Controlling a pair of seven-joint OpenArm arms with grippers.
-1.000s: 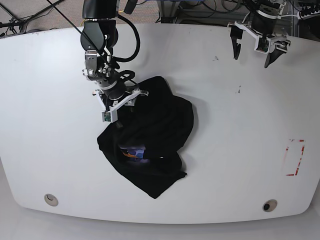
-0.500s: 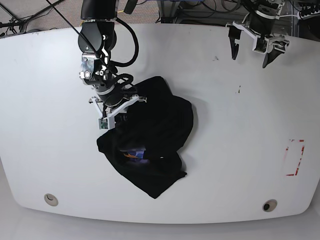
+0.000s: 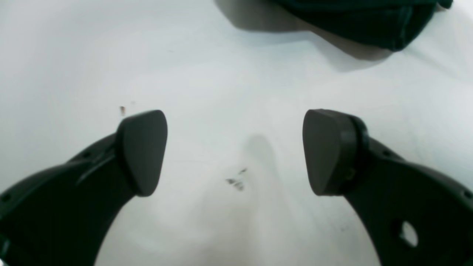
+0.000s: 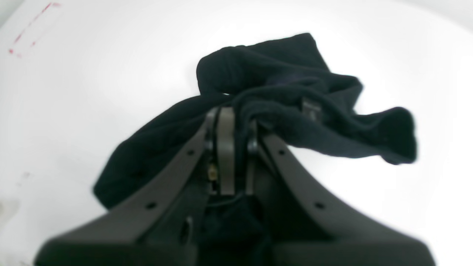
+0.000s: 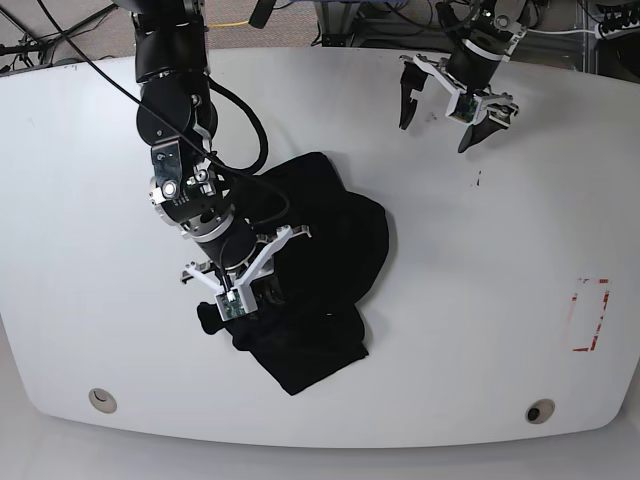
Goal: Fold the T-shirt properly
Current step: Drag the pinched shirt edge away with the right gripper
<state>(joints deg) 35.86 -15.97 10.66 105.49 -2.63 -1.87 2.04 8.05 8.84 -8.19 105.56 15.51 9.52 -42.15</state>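
The black T-shirt (image 5: 335, 240) lies crumpled in a heap at the middle of the white table (image 5: 80, 200). My right gripper (image 5: 250, 292) is raised over its front left part, shut on a fold of the cloth. The right wrist view shows the pads (image 4: 225, 147) pressed together with the T-shirt (image 4: 281, 70) bunched over and around them. My left gripper (image 5: 440, 115) hangs open above the bare table at the back right, apart from the shirt. In its wrist view the left gripper (image 3: 235, 147) holds nothing, and only an edge of the T-shirt (image 3: 369, 22) shows at the top.
A red marked rectangle (image 5: 590, 315) is on the table at the right. Two round holes (image 5: 101, 399) (image 5: 539, 410) sit near the front edge. Small dark specks (image 5: 478, 181) mark the table below the left gripper.
My right gripper moved toward the front and shut on the cloth. My left arm shifted left, toward the shirt.
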